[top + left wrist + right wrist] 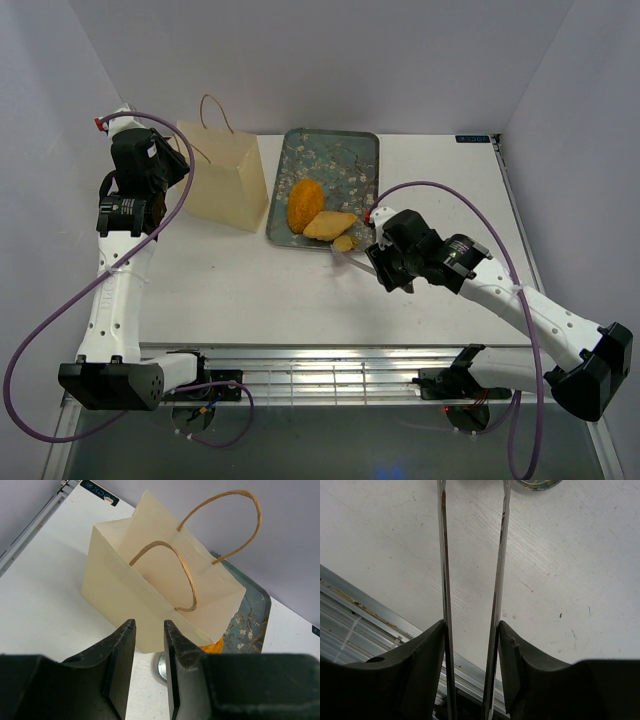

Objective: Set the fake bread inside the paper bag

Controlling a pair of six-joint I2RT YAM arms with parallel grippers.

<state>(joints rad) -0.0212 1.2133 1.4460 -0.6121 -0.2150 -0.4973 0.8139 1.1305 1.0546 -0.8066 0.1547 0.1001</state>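
Small dark label (102, 494) on white table (250, 290) edge: writing unreadable. Grey walls. Your left gripper (150, 627) parted, empty; cream paper bag (115, 590) just ahead. Your right gripper (471, 630) clamps thin metal tongs (443, 555); orange-tan fake bread (305, 204) on floral grey-green metal tray (340, 150), just beyond.

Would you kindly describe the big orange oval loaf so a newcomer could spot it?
On the white table, find the floral grey-green metal tray just right of the cream paper bag. The big orange oval loaf lies in the tray's near left part. It alone is deep orange and rounded; the pale tan flat slice and small tan bit beside it are paler.
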